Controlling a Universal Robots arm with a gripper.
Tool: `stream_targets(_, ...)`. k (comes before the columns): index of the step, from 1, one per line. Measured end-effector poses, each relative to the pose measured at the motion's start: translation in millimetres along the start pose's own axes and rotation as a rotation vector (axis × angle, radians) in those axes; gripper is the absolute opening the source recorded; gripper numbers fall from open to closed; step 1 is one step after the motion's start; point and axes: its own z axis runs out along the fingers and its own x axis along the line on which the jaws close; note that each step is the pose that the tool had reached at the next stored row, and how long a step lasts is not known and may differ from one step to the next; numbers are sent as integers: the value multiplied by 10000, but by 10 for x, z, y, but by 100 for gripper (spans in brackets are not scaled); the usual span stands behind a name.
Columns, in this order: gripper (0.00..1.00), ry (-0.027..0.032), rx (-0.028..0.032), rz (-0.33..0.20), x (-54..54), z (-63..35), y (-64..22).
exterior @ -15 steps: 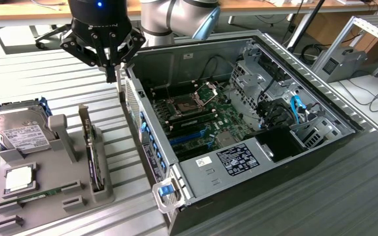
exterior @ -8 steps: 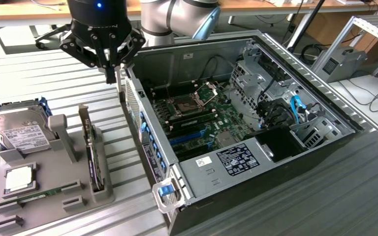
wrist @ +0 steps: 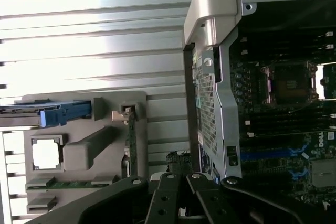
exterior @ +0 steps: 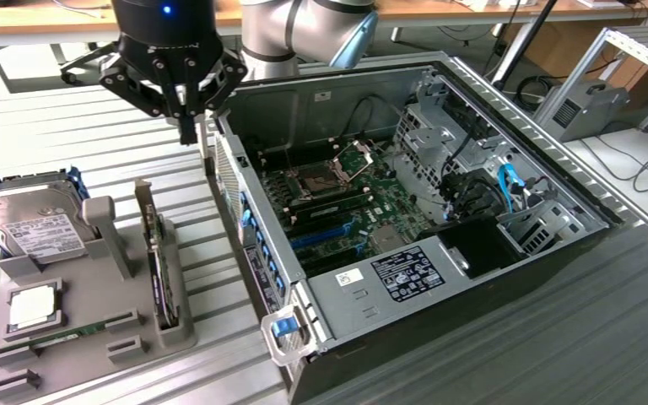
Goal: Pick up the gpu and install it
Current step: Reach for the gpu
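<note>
**Fig. Approach to the gpu: jaws closed, nothing held**

The gripper [exterior: 189, 131] hangs empty, fingers pressed together, beside the case [exterior: 336, 291] rim. The gpu [exterior: 162, 268] stands edge-on in its tray [exterior: 77, 363] slot, at six o'clock from the gripper, with the drive [exterior: 31, 228] at its ten o'clock. A clean pick likely requires spread jaws straddling the card's thin edge, squarely aligned.

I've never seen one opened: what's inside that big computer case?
Inside the computer case lies a green motherboard with an open processor socket, blue slots and black cables. The black box hides whatever sits under it.
</note>
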Motion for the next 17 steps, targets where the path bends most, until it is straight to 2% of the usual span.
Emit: stream_targets(17,11,0,0,0,51,-1,-4)
